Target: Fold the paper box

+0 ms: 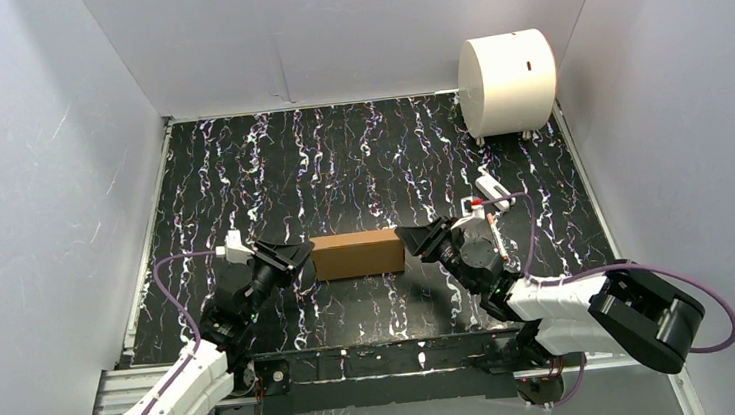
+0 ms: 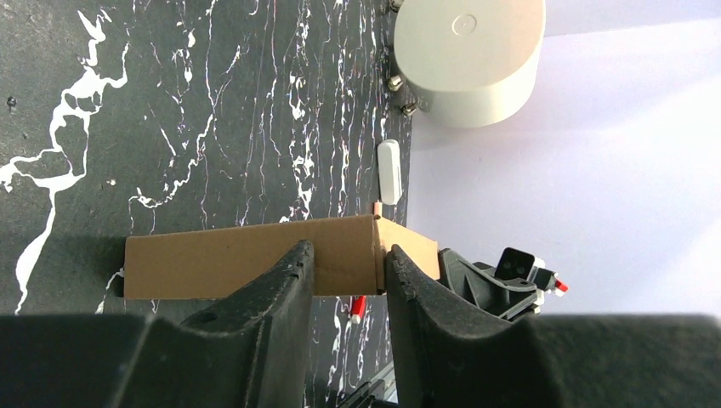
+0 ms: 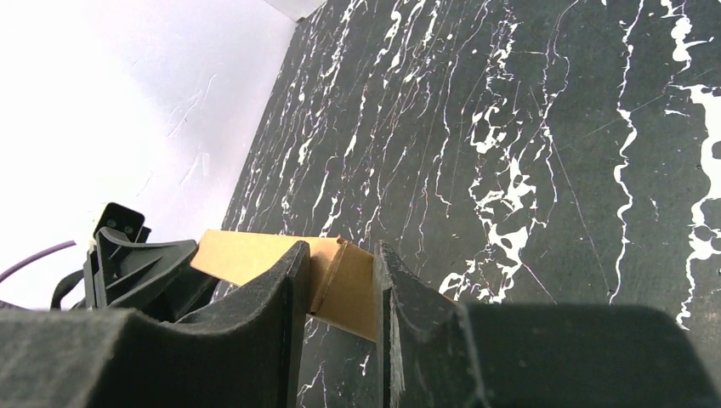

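Top external view gives you the plain brown thin cardboard paper box [image 1: 358, 254] lying lengthwise across the black, white-veined table [image 1: 339, 160], near its front middle and directly between your two arms. Your left gripper [image 1: 297, 257] meets the box's left end and your right gripper [image 1: 413, 241] its right end. On the left wrist camera the fingers stand narrow, with brown cardboard filling the gap between them, pinching that end. The right wrist camera shows a creased corner of the box clamped between close-set fingers. The large white cylinder [image 1: 506, 83] sits well apart, at the far right corner.
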Available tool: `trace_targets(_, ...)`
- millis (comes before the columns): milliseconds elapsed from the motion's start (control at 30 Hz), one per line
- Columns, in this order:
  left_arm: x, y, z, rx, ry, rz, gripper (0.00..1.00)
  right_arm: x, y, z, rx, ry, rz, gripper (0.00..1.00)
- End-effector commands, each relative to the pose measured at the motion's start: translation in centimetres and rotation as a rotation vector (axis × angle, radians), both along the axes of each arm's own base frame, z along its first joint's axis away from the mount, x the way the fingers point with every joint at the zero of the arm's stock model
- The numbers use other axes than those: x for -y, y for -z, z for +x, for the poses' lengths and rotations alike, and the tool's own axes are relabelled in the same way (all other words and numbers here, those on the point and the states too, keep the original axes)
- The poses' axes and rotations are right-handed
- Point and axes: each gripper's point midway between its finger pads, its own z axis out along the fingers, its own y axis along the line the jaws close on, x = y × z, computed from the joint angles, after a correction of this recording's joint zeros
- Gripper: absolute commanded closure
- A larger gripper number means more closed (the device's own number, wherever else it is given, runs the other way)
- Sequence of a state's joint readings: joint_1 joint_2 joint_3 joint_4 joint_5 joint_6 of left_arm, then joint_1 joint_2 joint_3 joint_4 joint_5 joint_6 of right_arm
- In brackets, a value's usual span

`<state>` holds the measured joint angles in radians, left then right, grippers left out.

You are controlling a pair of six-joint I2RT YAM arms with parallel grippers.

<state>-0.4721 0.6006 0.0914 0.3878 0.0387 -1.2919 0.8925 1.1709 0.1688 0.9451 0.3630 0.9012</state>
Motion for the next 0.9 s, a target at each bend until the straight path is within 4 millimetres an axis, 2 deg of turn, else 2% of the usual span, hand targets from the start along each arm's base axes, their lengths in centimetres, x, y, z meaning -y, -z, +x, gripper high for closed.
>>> trace_targets(0, 0.0, 6.4, -3.5, -0.223, 0.077, 0.079, 0.89, 0.1, 9.2, -5.8, -0.203, -0.247, -0.265, 1.00)
trace_targets(200, 0.0, 4.8, -3.0, -0.167, 0.095, 0.128, 0.81, -0.6, 6.7, -5.0, -0.152, -0.250, -0.256, 1.00)
trace_targets(333, -0.1, 3.2, -2.3, -0.112, 0.111, 0.211, 0.68, -0.7, 4.9, -4.3, -0.122, -0.223, -0.255, 1.00)
trace_targets(433, -0.4, 1.7, -1.8, -0.064, 0.114, 0.269, 0.59, -0.7, 3.3, -3.7, -0.090, -0.206, -0.253, 0.92)
trace_targets(600, -1.2, -1.1, -1.0, 0.033, 0.142, 0.427, 0.48, -0.9, 1.1, -3.2, -0.044, -0.192, -0.238, 0.72)
trace_targets(767, -1.8, -5.1, 0.0, 0.184, 0.218, 0.649, 0.39, -1.0, -1.5, -2.5, 0.006, -0.174, -0.224, 0.56)
trace_targets(800, -1.8, -6.4, 0.4, 0.225, 0.231, 0.689, 0.38, -1.0, -1.9, -2.4, 0.015, -0.166, -0.223, 0.52)
trace_targets(867, -1.6, -7.4, 0.6, 0.270, 0.287, 0.761, 0.37, -0.8, -2.8, -2.2, 0.027, -0.156, -0.229, 0.45)
